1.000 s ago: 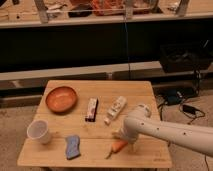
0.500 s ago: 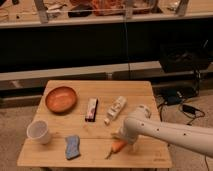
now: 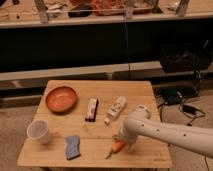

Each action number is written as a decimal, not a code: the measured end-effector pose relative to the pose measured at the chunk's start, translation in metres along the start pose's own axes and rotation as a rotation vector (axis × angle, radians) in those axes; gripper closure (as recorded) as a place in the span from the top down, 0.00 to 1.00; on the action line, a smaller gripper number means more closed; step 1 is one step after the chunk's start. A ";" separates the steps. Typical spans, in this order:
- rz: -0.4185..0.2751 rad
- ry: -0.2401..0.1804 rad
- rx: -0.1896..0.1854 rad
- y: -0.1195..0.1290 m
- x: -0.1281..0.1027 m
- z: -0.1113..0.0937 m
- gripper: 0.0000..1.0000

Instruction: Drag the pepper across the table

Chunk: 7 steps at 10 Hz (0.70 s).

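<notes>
One room: a speckled floor (image 3: 15,117) runs under a long dark counter (image 3: 100,45) at the back, its lit top crowded with items too blurred to name; a dark bin (image 3: 182,57) and black cables (image 3: 175,97) sit at the right.
Table (image 3: 140,92): light wood with a plank top and rounded corners, standing in the middle of the floor; its front edge is just inside the frame.
Arm (image 3: 170,132): a white arm reaches in from the lower right and angles down over the table's front right part; its base is out of frame.
Bowl (image 3: 61,98): orange-brown, on the back left of the table.
Cup (image 3: 39,132): white, upright, front left corner.
Bottle (image 3: 116,109): white, lying on its side near the centre, cap toward the front left.
Sponge (image 3: 73,147): blue, lying flat near the front edge, just right of the cup.
Packet (image 3: 91,108): a slim dark and red bar lying flat between bowl and bottle, apart from both.
Gripper (image 3: 124,142): down at the tabletop, right at the pepper's thick end; the wrist hides it, so whether it grips or stands apart cannot be told.
Pepper (image 3: 117,146): orange, lying flat near the front edge, right of centre; its long axis runs diagonally, thick end up-right under the gripper, thin greenish tip pointing down-left.
Hidden: the pepper's thick end is partly covered.
</notes>
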 end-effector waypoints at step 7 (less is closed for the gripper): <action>-0.012 -0.002 0.006 0.001 -0.002 0.001 0.01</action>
